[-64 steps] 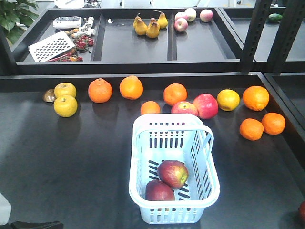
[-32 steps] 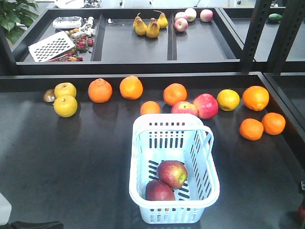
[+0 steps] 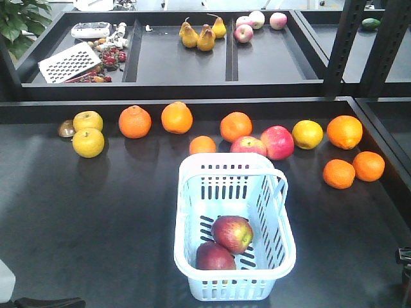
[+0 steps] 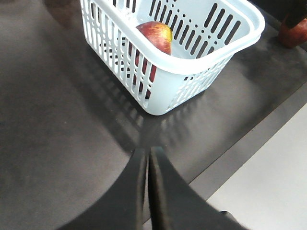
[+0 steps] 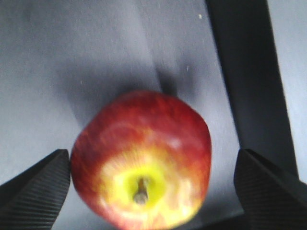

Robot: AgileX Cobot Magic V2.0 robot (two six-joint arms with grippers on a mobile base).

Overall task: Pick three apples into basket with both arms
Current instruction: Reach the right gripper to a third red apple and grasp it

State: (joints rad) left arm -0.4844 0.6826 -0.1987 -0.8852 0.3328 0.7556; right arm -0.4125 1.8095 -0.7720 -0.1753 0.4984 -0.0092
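Basket (image 3: pixel 280 226) holds two apples (image 3: pixel 232 233); third apple (image 5: pixel 144 160) sits between spread right end effector (image 5: pixel 153 184); left end effector (image 4: pixel 147 165) pressed together.

Dark table (image 3: pixel 96 218), basket (image 3: pixel 282 256), oranges (image 3: pixel 135 122), yellow fruit (image 3: pixel 88 142)

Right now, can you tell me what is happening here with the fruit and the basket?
A two-armed robot is collecting dark red apples into a pale blue basket. Two apples already lie inside it. The right pincer is open around a third apple on the dark table, not yet gripping it. The left pincer is shut and empty, beside the basket. Oranges and other fruit lie behind the basket.
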